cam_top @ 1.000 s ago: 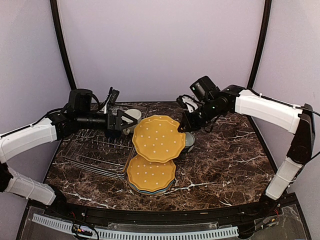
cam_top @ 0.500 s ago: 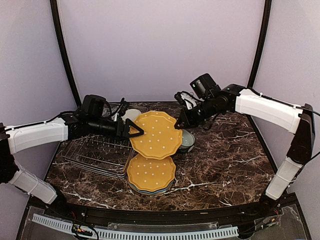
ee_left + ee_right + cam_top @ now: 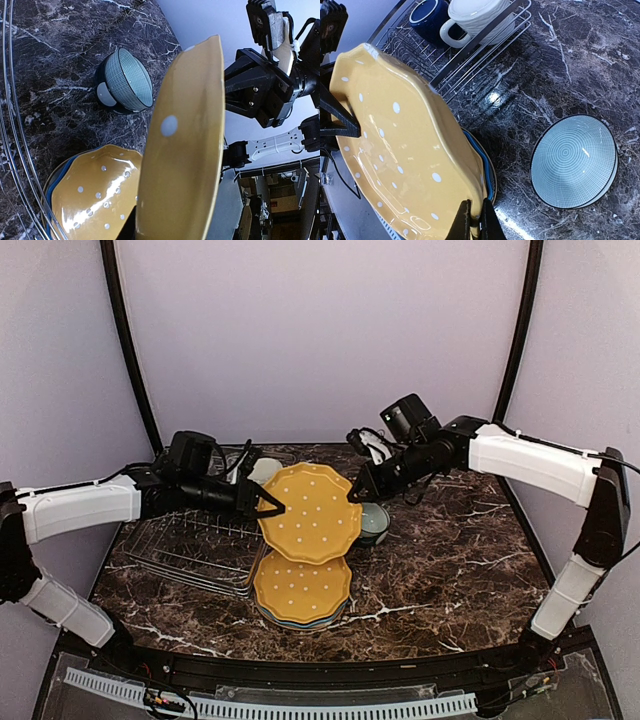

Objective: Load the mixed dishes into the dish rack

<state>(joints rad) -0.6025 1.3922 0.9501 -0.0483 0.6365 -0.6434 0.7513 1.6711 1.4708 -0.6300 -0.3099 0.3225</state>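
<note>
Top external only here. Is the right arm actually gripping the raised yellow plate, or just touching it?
Observer: Gripping. The right wrist view shows the right gripper with its jaws pinched shut on the rim of the raised yellow plate.
Operator: What's in the rack behind that plate?
Observer: A dark navy mug beside a cream ribbed mug, both at one end of the dish rack.
Operator: Anything in the bowl?
Observer: No. The pale green bowl sits upright and empty on the marble table, apart from the plate stack.
</note>
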